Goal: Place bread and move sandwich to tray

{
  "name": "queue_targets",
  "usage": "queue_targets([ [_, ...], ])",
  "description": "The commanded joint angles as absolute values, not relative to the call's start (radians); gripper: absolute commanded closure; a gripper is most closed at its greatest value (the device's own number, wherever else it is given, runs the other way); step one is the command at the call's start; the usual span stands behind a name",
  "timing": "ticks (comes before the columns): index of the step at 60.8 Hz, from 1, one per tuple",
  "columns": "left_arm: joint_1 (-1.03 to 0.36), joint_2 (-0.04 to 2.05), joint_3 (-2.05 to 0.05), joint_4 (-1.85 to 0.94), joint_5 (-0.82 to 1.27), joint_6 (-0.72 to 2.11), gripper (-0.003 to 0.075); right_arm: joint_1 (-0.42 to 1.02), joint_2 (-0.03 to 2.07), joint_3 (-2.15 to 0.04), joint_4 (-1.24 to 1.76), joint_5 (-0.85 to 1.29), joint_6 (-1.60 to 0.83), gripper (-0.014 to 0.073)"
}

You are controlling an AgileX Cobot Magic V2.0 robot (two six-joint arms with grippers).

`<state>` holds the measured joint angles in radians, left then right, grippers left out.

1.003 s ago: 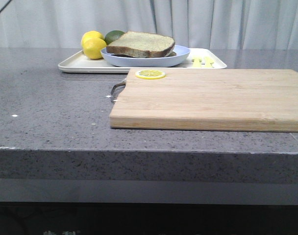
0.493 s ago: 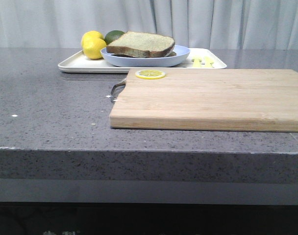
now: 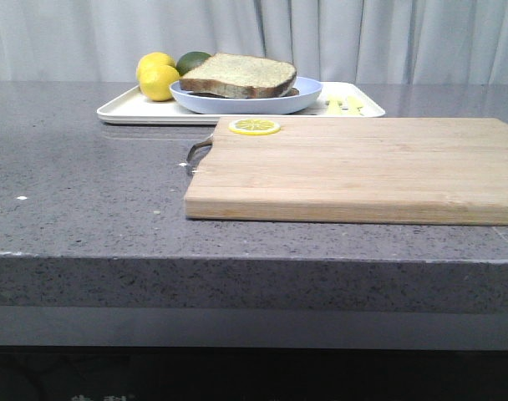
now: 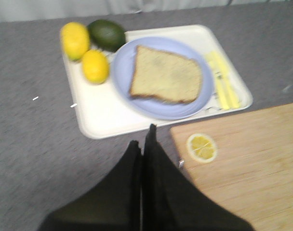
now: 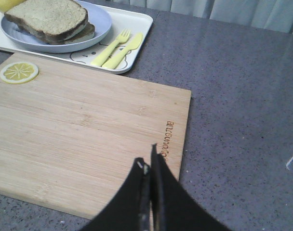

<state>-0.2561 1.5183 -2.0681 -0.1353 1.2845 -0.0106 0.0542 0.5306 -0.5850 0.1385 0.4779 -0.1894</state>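
Observation:
The thick bread slice point(image 3: 240, 73) lies on top of the sandwich on the pale blue plate point(image 3: 246, 98), which stands on the white tray point(image 3: 124, 107) at the back of the table. The bread point(image 4: 166, 75), plate point(image 4: 122, 72) and tray point(image 4: 100, 113) also show in the left wrist view, and the bread point(image 5: 47, 17) on a lower slice in the right wrist view; the egg is hidden. My left gripper point(image 4: 143, 137) is shut and empty, short of the tray's near rim. My right gripper point(image 5: 149, 159) is shut and empty over the cutting board's right part.
A light wooden cutting board point(image 3: 363, 167) with a lemon slice point(image 3: 255, 126) on its back left corner lies in front of the tray. Two lemons point(image 3: 158, 78) and an avocado point(image 3: 194, 61) sit on the tray's left, yellow cutlery point(image 5: 116, 48) on its right.
The front view has shifted very slightly; the objects stand where they were. No gripper shows in the front view in any frame.

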Motion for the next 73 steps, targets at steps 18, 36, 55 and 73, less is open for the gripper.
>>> queue_targets([
  [18, -0.264, 1.067, -1.538, 0.186, 1.091, -0.156, 0.0738, 0.054, 0.534, -0.611, 0.142, 0.403, -0.191, 0.0703],
  [36, -0.264, 0.691, -1.111, 0.198, 0.808, -0.173, 0.0738, 0.054, 0.534, -0.611, 0.142, 0.403, -0.191, 0.0703],
  [55, -0.264, 0.266, -0.768, 0.172, 0.503, -0.173, 0.0738, 0.054, 0.534, -0.611, 0.142, 0.403, -0.191, 0.0703],
  [73, -0.264, 0.127, -0.65, 0.172, 0.417, -0.173, 0.0738, 0.054, 0.534, -0.611, 0.142, 0.403, -0.191, 0.0703],
])
